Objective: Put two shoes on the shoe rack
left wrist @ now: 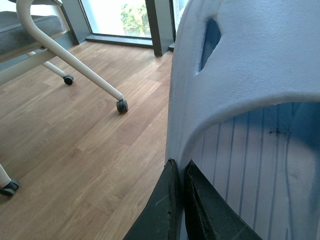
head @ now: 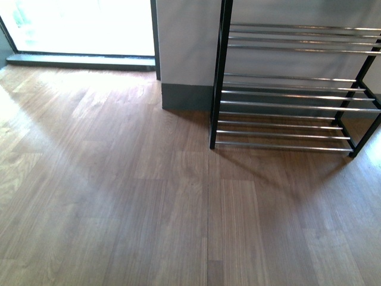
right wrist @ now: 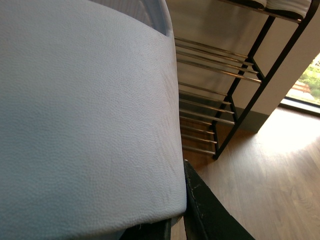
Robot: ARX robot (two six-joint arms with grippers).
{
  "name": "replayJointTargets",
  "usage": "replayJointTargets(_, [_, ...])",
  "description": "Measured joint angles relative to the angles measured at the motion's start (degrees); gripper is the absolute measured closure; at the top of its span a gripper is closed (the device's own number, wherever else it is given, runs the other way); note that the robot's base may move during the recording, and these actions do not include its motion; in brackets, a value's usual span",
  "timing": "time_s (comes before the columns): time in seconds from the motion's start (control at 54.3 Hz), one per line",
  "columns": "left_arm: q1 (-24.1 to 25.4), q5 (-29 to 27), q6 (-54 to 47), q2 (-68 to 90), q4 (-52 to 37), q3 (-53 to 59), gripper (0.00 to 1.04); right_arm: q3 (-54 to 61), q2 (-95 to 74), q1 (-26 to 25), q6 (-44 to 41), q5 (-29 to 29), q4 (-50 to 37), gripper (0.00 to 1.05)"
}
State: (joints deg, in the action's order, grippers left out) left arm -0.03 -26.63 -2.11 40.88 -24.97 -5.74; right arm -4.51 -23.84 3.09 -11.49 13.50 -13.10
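My left gripper [left wrist: 180,169] is shut on the edge of a pale blue slide sandal [left wrist: 260,60], whose wide strap and ribbed footbed fill the right half of the left wrist view. My right gripper [right wrist: 175,205] is shut on a second pale blue slide sandal [right wrist: 85,115], which covers most of the right wrist view. The shoe rack [head: 218,77], black-framed with silver rods, stands against the wall at the right of the front view, and its visible tiers are bare. It shows again as the shoe rack [right wrist: 252,100] beyond the right sandal. The two shoes are out of the front view. Neither arm appears in the front view.
An office chair with white legs and a castor [left wrist: 121,105] stands on the wood floor beside the left arm. A bright window [head: 83,27] and a grey wall corner [head: 184,89] lie left of the rack. Pale items [right wrist: 285,4] on the rack's top tier are cut off.
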Motion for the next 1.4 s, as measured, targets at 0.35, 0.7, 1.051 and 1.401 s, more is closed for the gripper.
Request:
replayJointTargets(0.35, [0.00, 0.00, 0.00, 0.00, 0.00, 0.00, 1.03, 0.00, 0.20, 0.00, 0.13, 0.00, -0.02, 1.03])
replayJointTargets(0.7, [0.04, -0.20, 0.00, 0.00, 0.00, 0.00, 1.03, 0.04, 0.26, 0.04, 0.15, -0.37, -0.07, 1.03])
replayJointTargets(1.051, [0.09, 0.07, 0.00, -0.04, 0.00, 0.09, 1.03, 0.28, 0.15, 0.02, 0.17, 0.07, -0.11, 1.03])
replayJointTargets(1.401, [0.04, -0.07, 0.00, -0.04, 0.00, 0.11, 1.03, 0.31, 0.28, 0.00, 0.20, -0.02, -0.13, 1.03])
